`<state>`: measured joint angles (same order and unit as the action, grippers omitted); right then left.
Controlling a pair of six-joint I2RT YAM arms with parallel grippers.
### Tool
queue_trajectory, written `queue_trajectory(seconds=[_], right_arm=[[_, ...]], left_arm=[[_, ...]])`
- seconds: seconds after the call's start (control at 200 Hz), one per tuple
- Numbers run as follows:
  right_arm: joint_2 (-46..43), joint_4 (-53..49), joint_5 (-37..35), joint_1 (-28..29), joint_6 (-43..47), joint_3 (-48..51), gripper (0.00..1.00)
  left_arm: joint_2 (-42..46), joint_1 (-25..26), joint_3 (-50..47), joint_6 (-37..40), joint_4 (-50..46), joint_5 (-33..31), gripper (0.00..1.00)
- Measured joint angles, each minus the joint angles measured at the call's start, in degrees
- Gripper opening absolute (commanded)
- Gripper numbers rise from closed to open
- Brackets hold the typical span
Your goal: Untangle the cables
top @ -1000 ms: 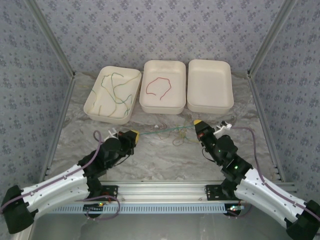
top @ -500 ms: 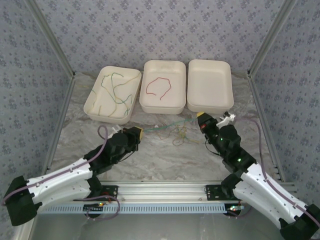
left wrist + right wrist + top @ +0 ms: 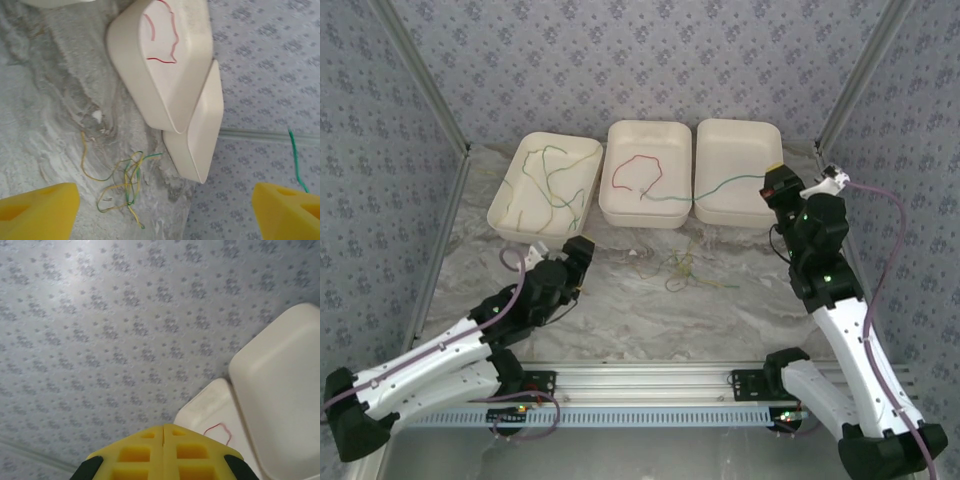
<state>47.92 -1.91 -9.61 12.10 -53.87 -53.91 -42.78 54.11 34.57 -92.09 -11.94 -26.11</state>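
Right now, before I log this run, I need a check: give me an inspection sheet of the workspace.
Surface: marbled table.
Job's things: tangle on table; green and yellow cables in left tray; red cable in middle tray; green cable runs from right gripper over right tray.
Clutter: nothing seen.
Grippers: left gripper open; right gripper shut on green cable.
Cables: arm cables loop clear of tangle.
Surroundings: patterned walls.

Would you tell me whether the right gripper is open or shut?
Shut. On the right gripper, the yellow pads meet with no gap; the green cable runs from it.
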Motion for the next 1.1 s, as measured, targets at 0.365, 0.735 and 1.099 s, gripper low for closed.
queue_trajectory(seconds=[0.365,0.735,1.099], right_arm=[[12.92,-1.42,-16.61,-6.62,-9.25,0.13,0.00],[36.68,-17.07,-32.50,-6.88,-27.34,-13.40,0.00],[56.33,-22.36,-33.09,-6.54,-33.11,-31.39,0.27]], left_arm=[[-4.98,0.46,5.29,13.86,0.00,4.90,0.82],[-2.45,0.68,5.29,18.16,-0.90,5.07,0.79],[-0.92,0.76,5.29,18.58,-3.06,4.42,0.78]])
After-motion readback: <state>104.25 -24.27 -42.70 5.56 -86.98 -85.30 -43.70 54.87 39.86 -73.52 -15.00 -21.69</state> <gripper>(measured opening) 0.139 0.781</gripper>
